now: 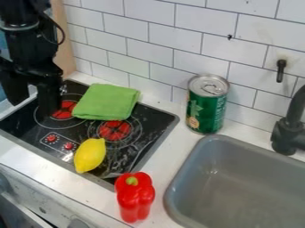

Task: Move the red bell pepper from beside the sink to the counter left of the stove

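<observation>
The gripper (pixel 33 108) has its fingers released and apart, beside the cloth (pixel 106 102), which lies folded on the stove (pixel 24 121). If the gripper comes down too near the cloth, I think one finger may catch it and open the folds

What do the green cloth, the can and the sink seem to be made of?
Cloth: fabric, matte, going by its soft folded edges.
Can: likely thin metal, with a bare silvery lid and a glossy green printed side.
Sink: smooth grey with a dull sheen and rounded corners; plastic or coated metal, I can't tell which.
</observation>
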Controlling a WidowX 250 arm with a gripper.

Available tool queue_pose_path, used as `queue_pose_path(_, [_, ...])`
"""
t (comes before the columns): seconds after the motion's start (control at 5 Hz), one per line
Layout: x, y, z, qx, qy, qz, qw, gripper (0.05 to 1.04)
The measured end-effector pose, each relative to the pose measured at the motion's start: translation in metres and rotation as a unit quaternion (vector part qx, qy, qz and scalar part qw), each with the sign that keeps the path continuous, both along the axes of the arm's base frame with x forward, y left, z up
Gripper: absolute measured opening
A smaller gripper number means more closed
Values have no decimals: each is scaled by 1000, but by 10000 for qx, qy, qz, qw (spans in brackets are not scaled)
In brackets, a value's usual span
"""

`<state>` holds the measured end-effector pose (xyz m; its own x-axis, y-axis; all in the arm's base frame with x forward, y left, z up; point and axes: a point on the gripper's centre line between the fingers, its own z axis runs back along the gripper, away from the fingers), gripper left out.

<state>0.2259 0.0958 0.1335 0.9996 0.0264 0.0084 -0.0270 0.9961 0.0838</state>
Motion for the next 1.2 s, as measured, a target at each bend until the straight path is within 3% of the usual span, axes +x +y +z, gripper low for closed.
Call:
queue_pose_path(0.2, [-2,-3,-7,-70,105,1,9999,1005])
queue_pose_path(0.4, [-5,-44,-15,-323,87,-530,9980,1005])
queue_pose_path(0.8, [-6,-106,3,-52,101,-1306,9914,1005])
queue_pose_path(1.2, [-12,-121,-4,-88,298,-1355,9903,1005])
